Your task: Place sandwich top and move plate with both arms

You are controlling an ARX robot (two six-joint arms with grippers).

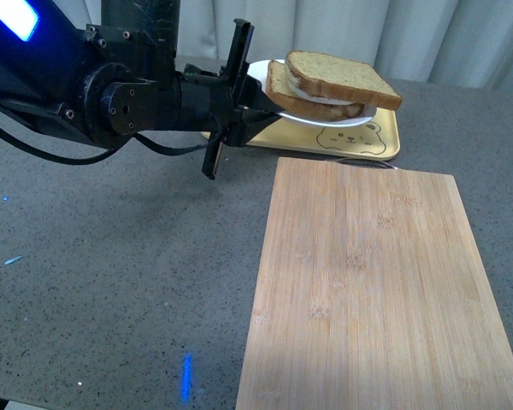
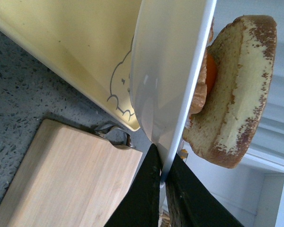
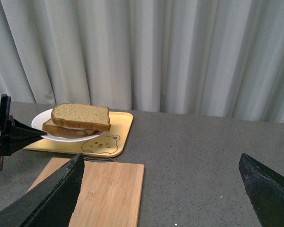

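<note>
In the front view, the left fingers are clamped on the near rim of the plate. The plate seems to hang just above the yellow tray rather than rest on it. The sandwich top already lies on the lower slice, skewed a little so that one corner juts past the plate's edge. The cutting board lies bare on the grey bench. The right arm does not show here.

The left wrist view looks along the plate's underside. The left fingers are closed tight on its thin rim, and the sandwich top sits beyond it. A sliver of orange egg yolk peeks out between the slices. How deep the rim sits in the grip is hard to make out.

In the right wrist view, the right fingers are spread wide, hold nothing and are well apart from the plate. Only their tips show at the picture's edge.

By my reading, the bread step is done and the plate is being carried by one arm. The second arm's share and the set-down remain. Nothing shows where the plate should go.
</note>
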